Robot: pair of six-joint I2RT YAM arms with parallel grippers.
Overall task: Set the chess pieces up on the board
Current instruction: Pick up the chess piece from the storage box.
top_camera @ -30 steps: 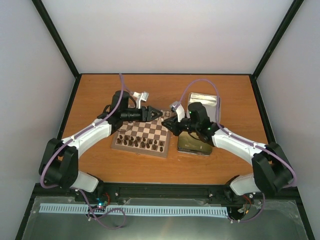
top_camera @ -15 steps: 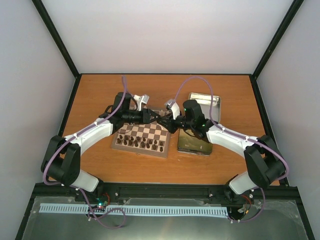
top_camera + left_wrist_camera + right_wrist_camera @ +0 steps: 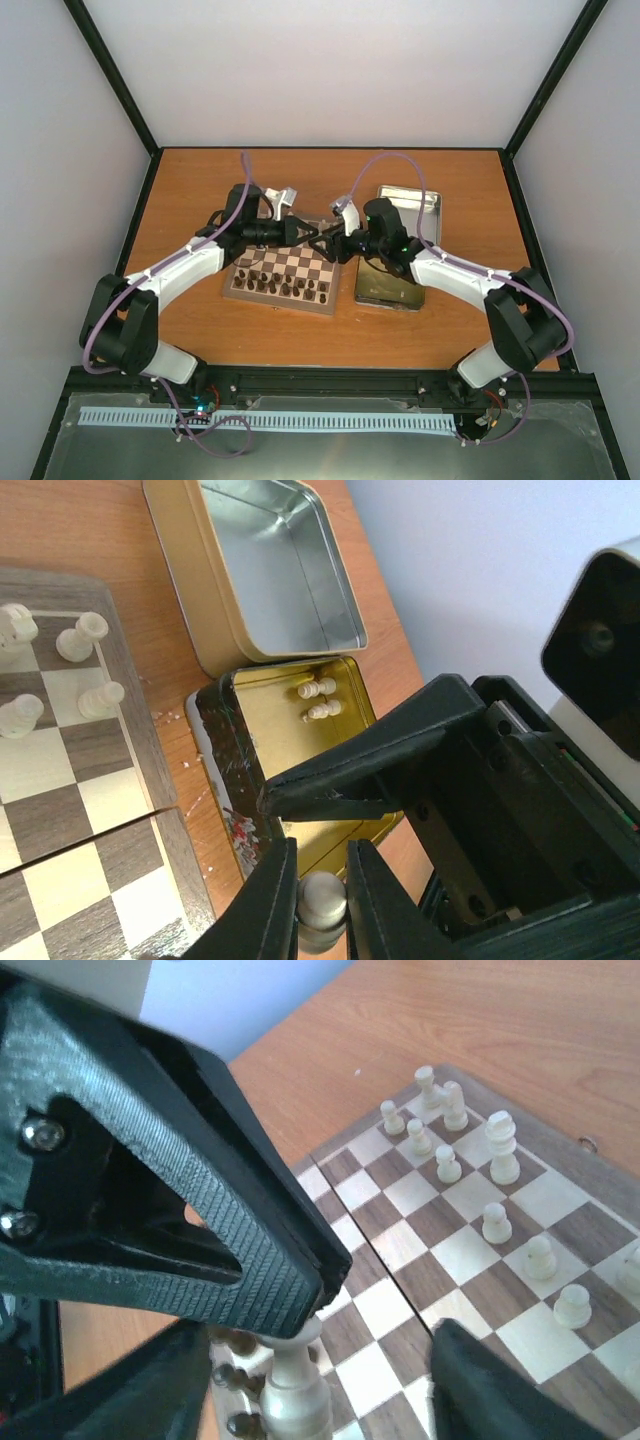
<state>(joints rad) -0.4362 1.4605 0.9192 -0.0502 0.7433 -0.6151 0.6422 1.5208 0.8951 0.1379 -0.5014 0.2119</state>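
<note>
A cream-white chess piece (image 3: pixel 322 900) is pinched between the fingers of my left gripper (image 3: pixel 322 875), which is shut on it above the far right corner of the board (image 3: pixel 331 302). My right gripper (image 3: pixel 318 1355) stands open around the same piece (image 3: pixel 293 1390), its fingers apart from it on both sides. In the top view the two grippers meet tip to tip, left (image 3: pixel 312 236) and right (image 3: pixel 335 244). Several cream pieces (image 3: pixel 500 1146) stand on the board's far rows. Two more cream pieces (image 3: pixel 320 700) lie in the gold tin (image 3: pixel 238 770).
Dark brown pieces (image 3: pixel 282 286) fill the board's near rows. The gold tin (image 3: pixel 386 290) sits right of the board, with the silver tin lid (image 3: pixel 416 208) behind it. Black frame posts and pale walls bound the wooden table (image 3: pixel 190 190).
The right gripper moved in around the piece in the left gripper. The left gripper stayed shut on it and the right gripper stayed open.
</note>
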